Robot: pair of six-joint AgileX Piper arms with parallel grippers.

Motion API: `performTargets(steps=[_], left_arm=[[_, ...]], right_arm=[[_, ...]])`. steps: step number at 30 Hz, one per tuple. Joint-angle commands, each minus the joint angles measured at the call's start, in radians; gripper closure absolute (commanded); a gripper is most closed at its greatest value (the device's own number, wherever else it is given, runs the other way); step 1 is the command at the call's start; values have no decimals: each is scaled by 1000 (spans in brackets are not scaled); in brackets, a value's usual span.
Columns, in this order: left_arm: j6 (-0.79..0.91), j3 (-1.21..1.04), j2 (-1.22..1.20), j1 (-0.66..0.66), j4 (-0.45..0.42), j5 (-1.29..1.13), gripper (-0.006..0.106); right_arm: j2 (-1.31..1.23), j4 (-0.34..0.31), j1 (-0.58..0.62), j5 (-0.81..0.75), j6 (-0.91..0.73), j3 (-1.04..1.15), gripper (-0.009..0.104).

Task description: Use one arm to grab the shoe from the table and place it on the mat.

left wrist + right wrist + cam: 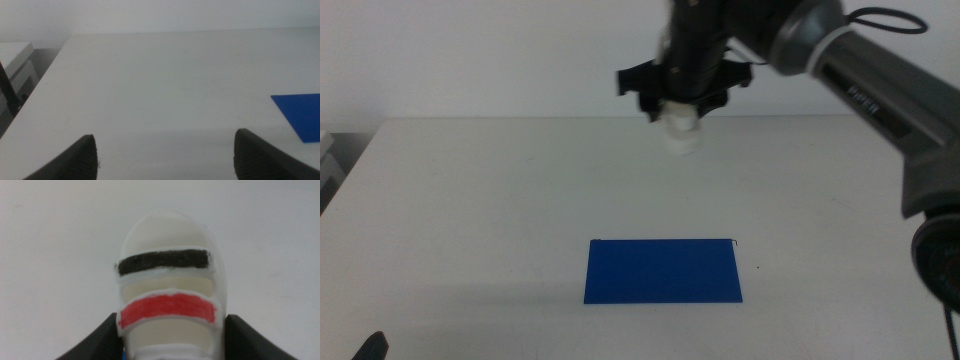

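— Where is the shoe [681, 132]?

— Over the far side of the table [470, 220], near the middle of its back edge, pinched at the heel end between the jaws of the right tool [682, 112]. In the middle view only a white lump of it shows under the dark tool; the straps cannot be made out, with the arm [860, 80] reaching in from the right. I cannot tell from there whether the sole touches the tabletop.

— And the wrist camera?

— The right wrist view gives what the other lacks: the shoe [170, 295] seen toe outward, a black strap, a red one nearer, the heel cut off at the frame edge, and the right tool [170, 350] with a dark jaw tight against each side of the sole.

— The mat [663, 270]?

— Flat, dark blue, bare, toward the near edge of the table, well apart from the shoe.

— The other arm?

— Waiting at the near left corner; just a dark tip of the left tool [368, 347] shows. In its own view, the left tool [165, 155] has jaws spread wide with nothing between them, and one corner of the mat [300, 112] cut off at the side.
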State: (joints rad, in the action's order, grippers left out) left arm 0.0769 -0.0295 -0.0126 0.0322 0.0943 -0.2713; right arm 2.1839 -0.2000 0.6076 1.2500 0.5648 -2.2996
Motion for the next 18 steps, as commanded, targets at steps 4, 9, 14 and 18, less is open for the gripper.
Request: performTargets(steps=[4,9,14,18], left_arm=[[-5,-7,-13,4,8,80,7],[-5,-7,-13,4,8,80,7],[-5,-7,-13,4,8,80,7],[-5,-7,-13,4,8,80,7]], right_arm=[[-78,-66,84,37,81,-28,99],[-78,-112,174,37,152,-27,99],[-78,-171,239,38,243,32,99],[-78,-180,244,37,313,142,99]])
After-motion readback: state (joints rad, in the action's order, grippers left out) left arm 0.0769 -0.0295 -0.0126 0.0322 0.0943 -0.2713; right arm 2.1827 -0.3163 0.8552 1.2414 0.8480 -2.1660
